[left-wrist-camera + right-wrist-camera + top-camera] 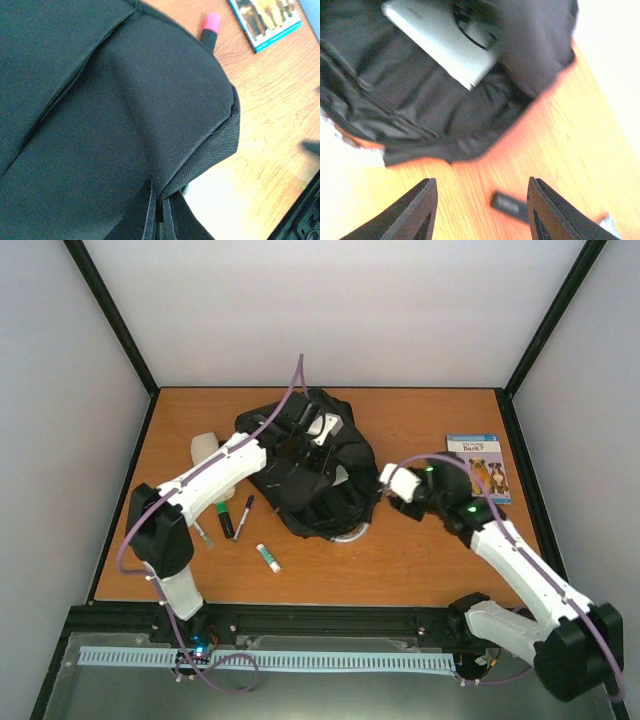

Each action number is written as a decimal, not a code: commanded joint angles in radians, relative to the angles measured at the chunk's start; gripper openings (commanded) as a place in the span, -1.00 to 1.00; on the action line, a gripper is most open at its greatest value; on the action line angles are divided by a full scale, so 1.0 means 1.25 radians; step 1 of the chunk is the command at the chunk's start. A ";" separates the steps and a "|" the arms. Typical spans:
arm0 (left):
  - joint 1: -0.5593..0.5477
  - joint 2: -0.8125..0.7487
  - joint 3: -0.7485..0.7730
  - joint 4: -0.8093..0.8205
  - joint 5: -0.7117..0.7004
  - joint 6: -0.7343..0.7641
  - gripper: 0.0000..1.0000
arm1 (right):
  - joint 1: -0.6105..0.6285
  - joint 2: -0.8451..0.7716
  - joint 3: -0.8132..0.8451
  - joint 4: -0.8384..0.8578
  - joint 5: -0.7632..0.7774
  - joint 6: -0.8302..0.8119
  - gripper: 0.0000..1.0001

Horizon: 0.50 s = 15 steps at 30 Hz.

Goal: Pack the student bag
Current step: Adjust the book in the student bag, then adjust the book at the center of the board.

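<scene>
matt black woven cloth student bag point(125, 125), smooth wood-grain table point(420, 560), glossy paper book point(480, 468)

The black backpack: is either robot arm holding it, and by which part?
The right gripper hangs open and empty beside the backpack. The left gripper is holding the backpack by its fabric.

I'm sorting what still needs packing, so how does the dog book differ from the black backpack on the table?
The student bag is black, soft and crumpled; the book is blue-covered, thin and flat. The bag is far bigger than the book. The bag sits mid-table with the left arm stretched over it; the book lies apart near the right edge, untouched. Both rest on the wooden table.
</scene>
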 commanded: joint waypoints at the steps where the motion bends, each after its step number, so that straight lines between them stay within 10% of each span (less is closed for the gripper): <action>1: -0.002 0.019 0.003 -0.009 0.020 -0.080 -0.93 | -0.186 -0.077 -0.005 -0.109 -0.139 0.097 0.06; 10: -0.048 0.027 -0.167 0.102 0.018 -0.109 -0.34 | -0.452 0.008 -0.039 -0.099 -0.201 0.188 0.10; 13: -0.069 0.013 -0.181 0.103 0.043 -0.123 0.11 | -0.525 0.052 -0.028 -0.089 -0.183 0.194 0.11; 15: -0.083 -0.014 -0.188 0.109 0.088 -0.137 0.93 | -0.573 0.089 -0.015 -0.072 -0.166 0.195 0.11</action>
